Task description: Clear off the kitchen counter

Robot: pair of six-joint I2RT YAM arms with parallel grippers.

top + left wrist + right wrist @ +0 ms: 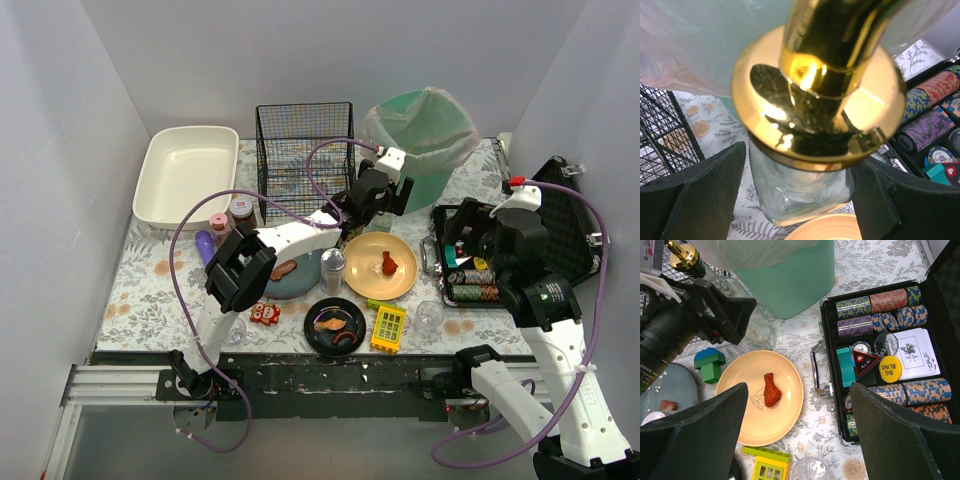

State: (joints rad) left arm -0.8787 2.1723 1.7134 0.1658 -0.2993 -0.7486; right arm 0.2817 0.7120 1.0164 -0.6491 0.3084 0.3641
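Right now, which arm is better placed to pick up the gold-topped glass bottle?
Left. The left hand straddles the bottle, fingers open; the right hand hovers over the plate and chip case.

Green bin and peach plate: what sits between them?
A clear glass bottle with a gold pump, the left gripper straddling it; the right wrist view shows it.

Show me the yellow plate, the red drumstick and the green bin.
yellow plate [789, 412]: right wrist view, bare right part.
red drumstick [771, 390]: right wrist view, its middle.
green bin [790, 287]: right wrist view, front wall.
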